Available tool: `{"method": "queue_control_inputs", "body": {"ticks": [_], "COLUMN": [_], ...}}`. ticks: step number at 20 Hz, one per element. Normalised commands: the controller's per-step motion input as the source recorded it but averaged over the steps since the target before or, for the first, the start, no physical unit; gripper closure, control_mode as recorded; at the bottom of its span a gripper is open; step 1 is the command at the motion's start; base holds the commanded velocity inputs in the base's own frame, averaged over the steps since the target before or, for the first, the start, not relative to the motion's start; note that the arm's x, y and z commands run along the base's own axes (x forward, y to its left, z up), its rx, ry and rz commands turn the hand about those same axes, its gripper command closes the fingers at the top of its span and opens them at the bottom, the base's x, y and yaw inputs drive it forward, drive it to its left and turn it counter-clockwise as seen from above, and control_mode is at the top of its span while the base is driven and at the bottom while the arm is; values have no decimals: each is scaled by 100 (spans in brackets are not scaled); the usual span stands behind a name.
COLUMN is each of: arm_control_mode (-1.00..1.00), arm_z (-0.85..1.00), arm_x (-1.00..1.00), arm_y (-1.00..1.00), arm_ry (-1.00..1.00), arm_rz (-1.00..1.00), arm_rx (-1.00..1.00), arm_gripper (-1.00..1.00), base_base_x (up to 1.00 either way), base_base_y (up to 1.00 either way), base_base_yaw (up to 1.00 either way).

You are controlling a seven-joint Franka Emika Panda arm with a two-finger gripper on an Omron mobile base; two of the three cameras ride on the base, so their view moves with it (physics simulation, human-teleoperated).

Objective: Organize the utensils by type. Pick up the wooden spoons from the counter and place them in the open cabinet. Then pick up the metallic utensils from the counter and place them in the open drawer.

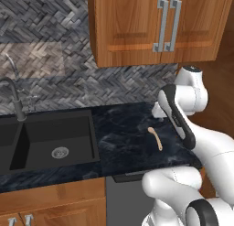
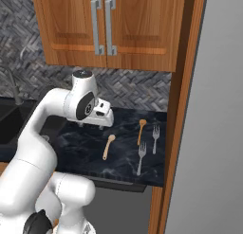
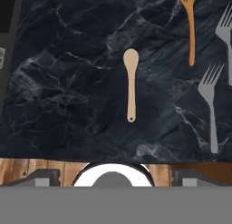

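On the black marble counter (image 3: 68, 82) lie two wooden spoons: a pale tan one (image 3: 131, 85) (image 2: 108, 147) (image 1: 155, 138) and a thinner orange-brown one (image 3: 190, 28) (image 2: 141, 131). To their right are two grey metal forks (image 3: 210, 105) (image 3: 225, 32) (image 2: 141, 157) (image 2: 155, 138). My gripper (image 2: 97, 124) (image 3: 116, 180) hovers open above the counter, left of the spoons and holding nothing; in the hand view the pale spoon lies straight ahead of it. The wall cabinet (image 2: 109, 24) (image 1: 167, 24) overhead shows two shut doors with silver bar handles. The drawer is out of view.
A black sink (image 1: 50, 138) with a dark faucet (image 1: 16, 101) occupies the counter's left. A tall wooden panel (image 2: 182, 110) and a grey wall close off the right end, just beyond the forks. Herringbone tiles run behind the counter.
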Motion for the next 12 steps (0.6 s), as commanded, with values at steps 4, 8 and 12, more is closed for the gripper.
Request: {"method": "queue_control_inputs", "body": {"ticks": [4, 8, 12], "arm_control_mode": [-100, -100, -100], "arm_z": [-86, -71, -54], "arm_x": [6, 37, 48], "arm_y": [-21, -2, 0], "arm_ry": [0, 0, 0], "arm_rz": [-5, -1, 0], "arm_rx": [0, 0, 0], "arm_gripper": [-100, -100, -100], "base_base_x": [0, 0, 0], "base_base_y": [0, 0, 0], "base_base_yaw": [0, 0, 0]}}
